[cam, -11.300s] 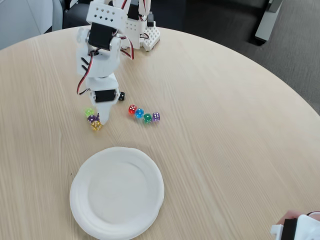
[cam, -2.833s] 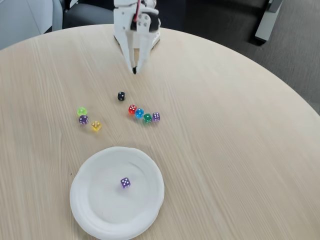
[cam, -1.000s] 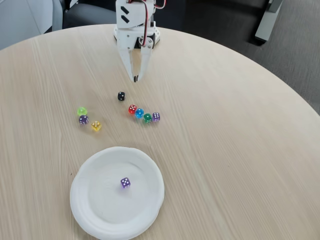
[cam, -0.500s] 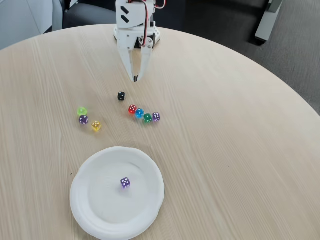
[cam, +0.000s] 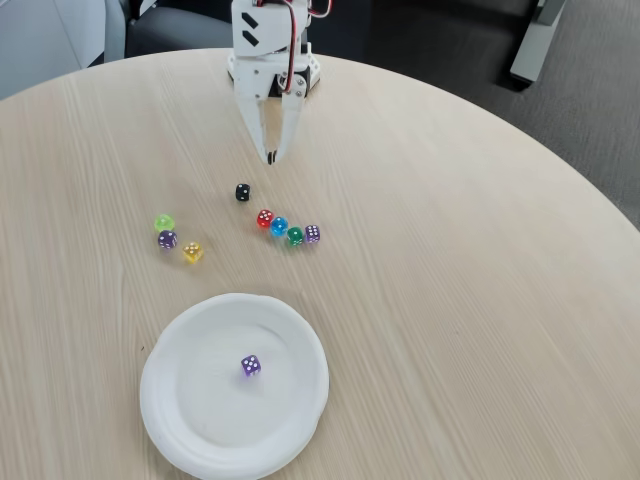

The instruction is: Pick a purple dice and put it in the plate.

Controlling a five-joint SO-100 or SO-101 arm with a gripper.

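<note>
The purple dice (cam: 250, 366) sits near the middle of the plate (cam: 180, 335), clear of its raised rim, a white-pipped face up. The pincer (cam: 270, 157) hangs at the far side of the worktop (cam: 470, 300), tips together, holding nothing. Bare wood spreads right.

round wooden table (cam: 470, 300), white plate (cam: 180, 420), scattered coloured dice (cam: 279, 226)

violet purple dice (cam: 250, 366) with white pips, white plate (cam: 180, 405), pale wood-grain surface (cam: 450, 260), white hand (cam: 270, 157), black die (cam: 242, 192), red die (cam: 264, 217), yellow die (cam: 192, 251)
</note>
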